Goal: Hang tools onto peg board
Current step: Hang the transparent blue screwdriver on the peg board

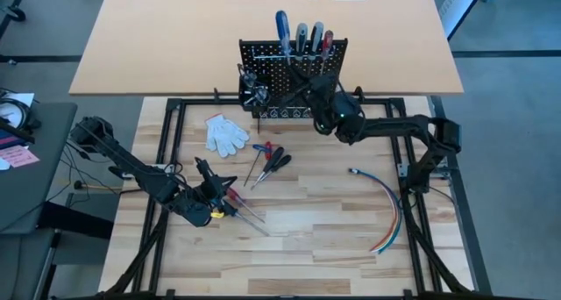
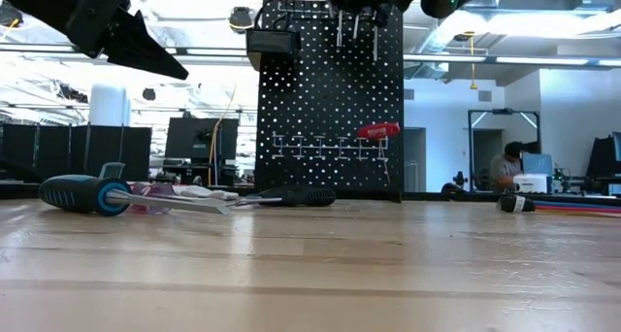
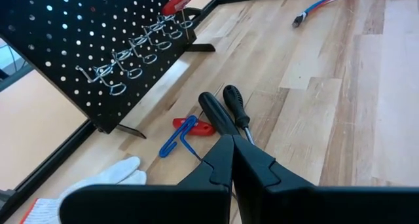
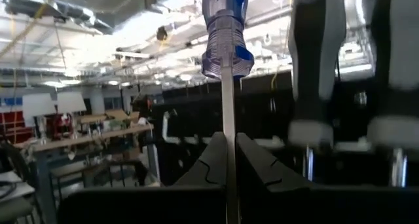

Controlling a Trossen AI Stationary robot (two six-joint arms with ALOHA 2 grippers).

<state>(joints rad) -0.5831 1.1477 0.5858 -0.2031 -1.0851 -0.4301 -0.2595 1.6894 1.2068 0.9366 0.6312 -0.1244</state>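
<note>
The peg board stands upright at the far edge of the slatted wooden table, its holed face toward the arms. Along its top hang four screwdrivers, handles up and shafts straight down: a blue one, two grey ones and a slim red one. The right gripper is up at the board, its fingers clenched on the thin metal shaft of the blue screwdriver, which runs vertically with the handle above the fingers. A small red tool sits on a lower row of hooks, lying level.

The left gripper hovers over the near left of the table with its fingers pressed together on nothing. Just beyond it lie two black-handled screwdrivers side by side, handles toward the board, and a blue and red tool beside them. Near the left arm lies another screwdriver, dark with a blue grip, flat on the wood with its shaft pointing toward the table's right side.

White gloves lie left of the board; a bundle of coloured wires curves along the right side. Behind the table is a tan desk, and beyond it an open workshop with monitors, benches and a person seated far off.
</note>
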